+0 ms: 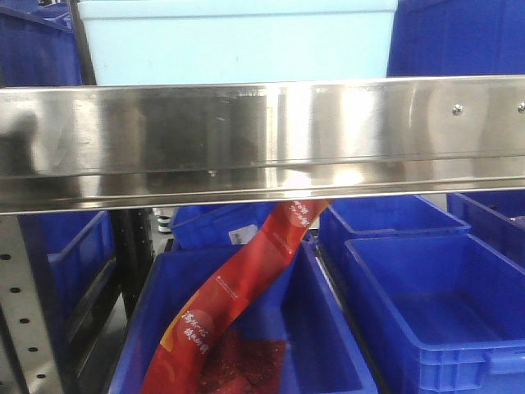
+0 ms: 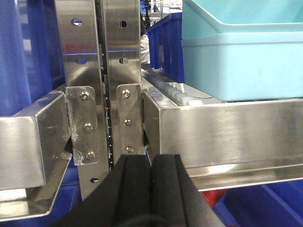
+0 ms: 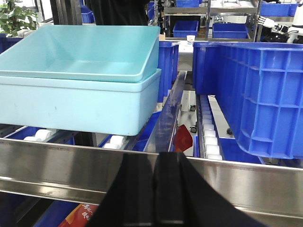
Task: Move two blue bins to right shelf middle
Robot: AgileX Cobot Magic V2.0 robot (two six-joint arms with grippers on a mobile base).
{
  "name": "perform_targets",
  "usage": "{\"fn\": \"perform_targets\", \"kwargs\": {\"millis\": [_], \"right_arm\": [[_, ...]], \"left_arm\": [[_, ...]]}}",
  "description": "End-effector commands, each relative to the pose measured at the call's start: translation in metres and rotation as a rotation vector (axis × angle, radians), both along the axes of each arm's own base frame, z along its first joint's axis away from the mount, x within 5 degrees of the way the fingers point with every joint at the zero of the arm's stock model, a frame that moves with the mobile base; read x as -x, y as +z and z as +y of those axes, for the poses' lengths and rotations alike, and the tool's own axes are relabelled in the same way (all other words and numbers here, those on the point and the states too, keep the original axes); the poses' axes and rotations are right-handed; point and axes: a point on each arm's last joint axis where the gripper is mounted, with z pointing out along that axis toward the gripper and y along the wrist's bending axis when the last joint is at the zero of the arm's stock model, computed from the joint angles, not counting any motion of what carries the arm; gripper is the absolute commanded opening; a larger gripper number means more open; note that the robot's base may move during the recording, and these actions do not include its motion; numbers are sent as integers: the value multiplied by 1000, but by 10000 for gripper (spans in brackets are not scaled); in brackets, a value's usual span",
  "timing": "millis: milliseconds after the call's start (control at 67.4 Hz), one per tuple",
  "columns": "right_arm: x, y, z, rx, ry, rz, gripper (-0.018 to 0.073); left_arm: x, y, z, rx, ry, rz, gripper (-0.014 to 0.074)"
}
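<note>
Two pale blue bins sit nested on the roller shelf, the upper one [image 3: 80, 52] inside the lower one [image 3: 80, 106]; the stack also shows in the front view [image 1: 238, 41] and the left wrist view [image 2: 241, 61]. To their right stands a dark blue bin [image 3: 260, 94] on the same level. My right gripper [image 3: 155, 161] is shut and empty, in front of the steel shelf rail [image 3: 57, 165] below the bins. My left gripper [image 2: 150, 163] is shut with nothing in it, facing the steel uprights [image 2: 94, 94] at the shelf's left end. Neither gripper touches a bin.
A wide steel rail [image 1: 262, 139] crosses the front view. Below it are dark blue bins [image 1: 443, 304], one [image 1: 328, 361] holding a red banner [image 1: 238, 295]. White rollers [image 3: 208, 137] line the shelf lanes. More blue bins stand on racks behind [image 3: 189, 28].
</note>
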Motion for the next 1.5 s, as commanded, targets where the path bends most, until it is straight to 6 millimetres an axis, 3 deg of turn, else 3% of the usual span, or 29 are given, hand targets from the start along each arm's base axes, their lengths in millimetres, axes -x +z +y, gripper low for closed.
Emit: {"fn": "perform_targets", "kwargs": {"millis": [0,520,668,906,1203,1485], "right_arm": [[0,2,0,3,-3,-31,-162],[0,1,0,3,-3,-31,-162],[-2,-4,-1,72,-53,-43,-162],[-11,-42,-12,-14,-286,-48,-162],[-6,-103,-17,-38,-368,-41,-162],[-5,-105,-17,56,-370,-28,-162]], "left_arm": [[1,3,0,10,1,-27,-111],[1,3,0,10,1,-27,-111],[1,3,0,10,1,-27,-111],[1,3,0,10,1,-27,-111],[1,3,0,10,1,-27,-111],[1,3,0,10,1,-27,-111]]}}
